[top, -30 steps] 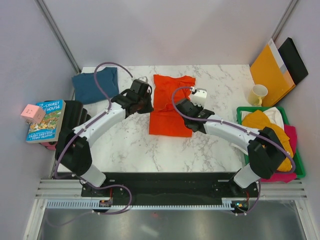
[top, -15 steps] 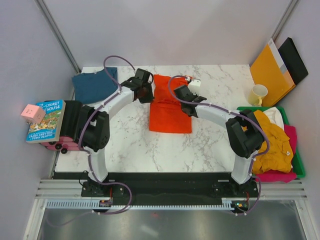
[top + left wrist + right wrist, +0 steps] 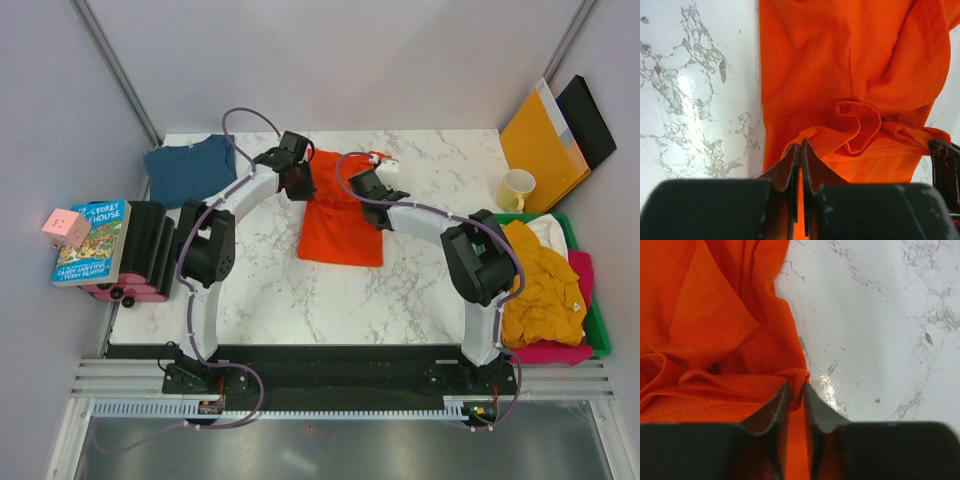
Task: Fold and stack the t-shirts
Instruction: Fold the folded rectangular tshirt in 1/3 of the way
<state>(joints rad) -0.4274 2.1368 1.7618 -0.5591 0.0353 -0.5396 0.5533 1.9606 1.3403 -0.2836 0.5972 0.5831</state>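
Marble table (image 3: 262,292), orange-red t-shirt (image 3: 340,228) apparently lying near-to-far

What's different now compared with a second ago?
Both arms stretched toward the far edge of the table. The left claw and right claw, each pinching the orange t-shirt, moved away from the bases and closer together, carrying the shirt's held folds toward its far end. The blue t-shirt, book and mug stayed put.

I see bright even light | glare on table (image 3: 685,100) | soft shadows in orange-red t-shirt (image 3: 840,65) folds | wrist-view foregrounds blurred
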